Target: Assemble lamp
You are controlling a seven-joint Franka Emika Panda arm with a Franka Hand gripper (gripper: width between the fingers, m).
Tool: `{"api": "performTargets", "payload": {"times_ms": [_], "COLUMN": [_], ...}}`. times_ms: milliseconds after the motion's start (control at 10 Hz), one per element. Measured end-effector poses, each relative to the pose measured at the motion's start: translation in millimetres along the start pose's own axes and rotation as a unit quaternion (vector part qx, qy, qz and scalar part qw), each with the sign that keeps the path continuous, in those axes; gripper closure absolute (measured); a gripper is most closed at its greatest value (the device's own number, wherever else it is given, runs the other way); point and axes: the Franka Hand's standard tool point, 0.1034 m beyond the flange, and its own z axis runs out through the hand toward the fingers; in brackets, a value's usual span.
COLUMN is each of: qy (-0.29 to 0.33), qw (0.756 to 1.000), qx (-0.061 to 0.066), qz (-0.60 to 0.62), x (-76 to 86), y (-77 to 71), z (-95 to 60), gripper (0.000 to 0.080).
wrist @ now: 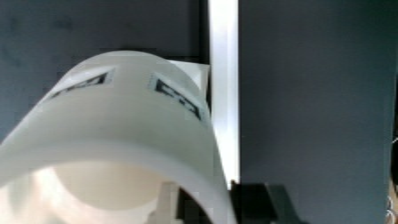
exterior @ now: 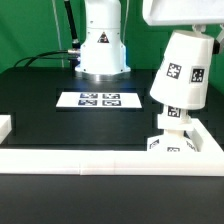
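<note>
Non-task items: black table, marker board, white border rail, cables.

A black table (exterior: 40,115) filled the exterior view, its surface matte and dark. The marker board (exterior: 98,100) lay flat on it near the middle, thin and white, carrying two rows of square black-and-white tags. A raised white border rail (exterior: 70,160) ran across the table, well in from its near edge, with a short white block (exterior: 5,128) standing at the exterior view's left end. Thin dark cables (exterior: 45,57) trailed across the back of the table at the exterior view's left. In the wrist view a narrow bright white strip (wrist: 224,80) crossed the dark surface (wrist: 311,100); what it was could not be told.
</note>
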Motion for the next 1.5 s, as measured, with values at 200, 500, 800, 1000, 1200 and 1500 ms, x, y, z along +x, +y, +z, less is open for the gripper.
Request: {"api": "performTargets", "payload": {"times_ms": [200,500,800,1000,1200,1500], "qy": [0.0,-0.003,-0.004,-0.004,-0.005,-0.015], "qw": [1.0,1.0,1.0,1.0,1.0,0.999], "qx": [-0.001,-0.002,-0.002,-0.002,-0.002,-0.002], "qz": [0.0,0.001,0.002,0.003,0.004,0.031], "x": [1.6,0.8,0.1,-0.3,-3.7,-25.7], "y": [0.4,1.5,2.9,3.0,4.9,14.4], "z": [6.6,12.8,13.8,12.7,8.6,-1.5], "gripper": [0.0754,0.0754,0.0754,0.0442,0.0259,0.0111]}}
